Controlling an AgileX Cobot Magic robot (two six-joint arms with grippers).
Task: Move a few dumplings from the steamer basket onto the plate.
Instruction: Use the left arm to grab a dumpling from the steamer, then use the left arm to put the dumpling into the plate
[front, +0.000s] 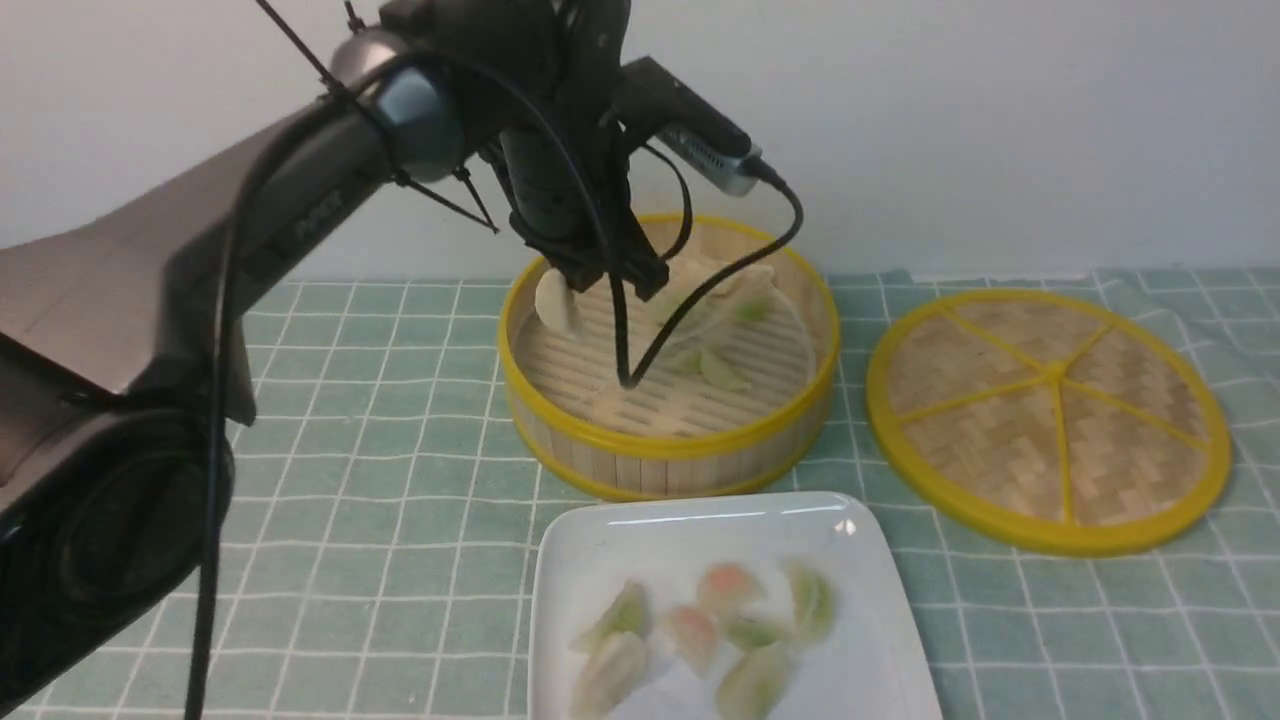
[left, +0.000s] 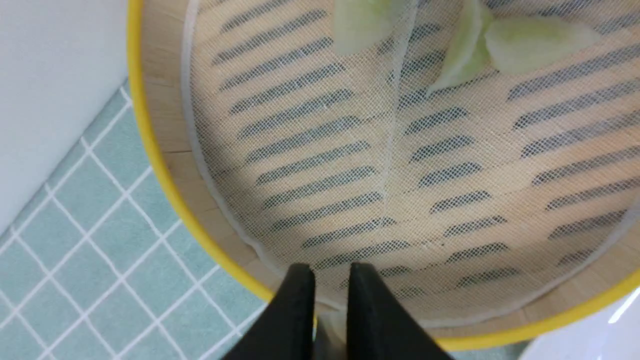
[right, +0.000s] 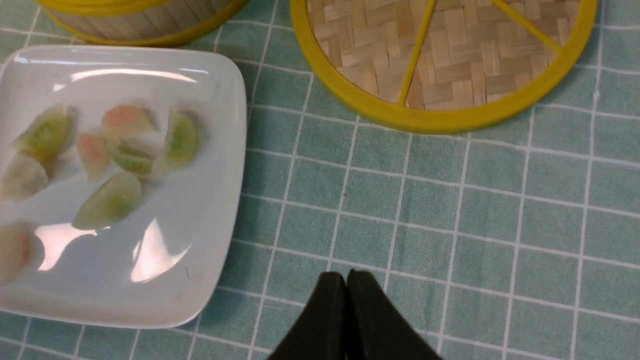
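Front view: PIPER on L arm; L gripper slightly spread, R gripper out of view.

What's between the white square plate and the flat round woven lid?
Only green checked tablecloth lies between the white square plate and the yellow-rimmed woven lid; the right wrist view shows it.

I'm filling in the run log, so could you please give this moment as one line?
left gripper: over steamer basket | right gripper: shut | dumplings: on plate and in basket
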